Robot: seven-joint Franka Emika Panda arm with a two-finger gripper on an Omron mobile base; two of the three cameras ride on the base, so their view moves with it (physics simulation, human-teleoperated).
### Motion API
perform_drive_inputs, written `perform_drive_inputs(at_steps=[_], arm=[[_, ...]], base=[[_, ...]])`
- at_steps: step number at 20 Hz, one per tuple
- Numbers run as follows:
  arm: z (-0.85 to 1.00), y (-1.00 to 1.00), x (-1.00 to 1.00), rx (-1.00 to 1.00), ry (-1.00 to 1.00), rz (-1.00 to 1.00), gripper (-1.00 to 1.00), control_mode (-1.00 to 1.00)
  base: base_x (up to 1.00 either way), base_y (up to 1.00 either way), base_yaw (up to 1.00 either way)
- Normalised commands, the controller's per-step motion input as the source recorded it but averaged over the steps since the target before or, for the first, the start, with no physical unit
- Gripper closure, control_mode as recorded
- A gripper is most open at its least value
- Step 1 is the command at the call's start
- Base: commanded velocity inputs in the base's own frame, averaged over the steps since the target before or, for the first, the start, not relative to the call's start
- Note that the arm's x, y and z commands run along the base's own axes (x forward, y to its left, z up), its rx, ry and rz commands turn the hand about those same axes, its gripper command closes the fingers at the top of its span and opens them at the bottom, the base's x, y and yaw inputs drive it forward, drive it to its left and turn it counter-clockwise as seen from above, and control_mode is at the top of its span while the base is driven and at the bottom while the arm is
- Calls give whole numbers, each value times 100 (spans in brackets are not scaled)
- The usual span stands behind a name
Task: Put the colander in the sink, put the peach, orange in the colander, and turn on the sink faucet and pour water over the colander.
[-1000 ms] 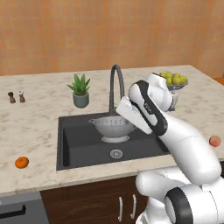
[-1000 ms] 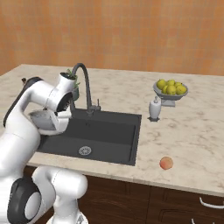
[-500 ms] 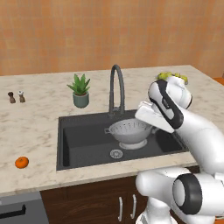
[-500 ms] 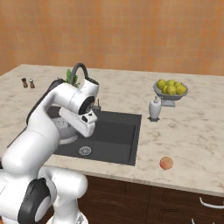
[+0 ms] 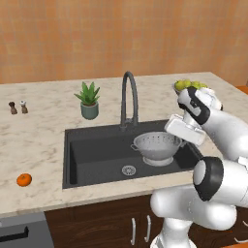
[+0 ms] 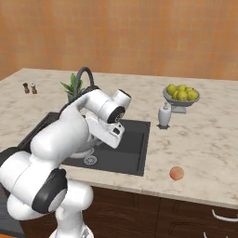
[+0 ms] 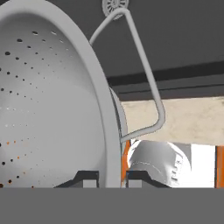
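We see the two-finger gripper (image 7: 111, 177) closed on the rim of the round perforated silver-grey metal colander (image 5: 156, 146). It has carried it rightward inside the dark charcoal rectangular sink (image 5: 89, 152), away from the faucet side.

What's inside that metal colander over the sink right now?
The colander looks empty: only bare perforated wall shows. The orange and peach lie on the counter. Its very bottom is hidden behind the rim.
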Motion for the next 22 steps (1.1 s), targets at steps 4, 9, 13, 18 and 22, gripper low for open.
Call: perform_drive_inputs(at_steps=[4,9,13,18,22], arm=[[-33,-21,71,27,0,7,100,-100],[-41,-4,69,20,1,6,100,-100],[-44,2,60,0,1,1,100,-100],[-47,4,48,0,1,3,100,-100],[-60,24,33,-2,0,11,100,-100]], base=[[0,0,0],[0,0,0],[0,0,0],[0,0,0],[0,0,0]])
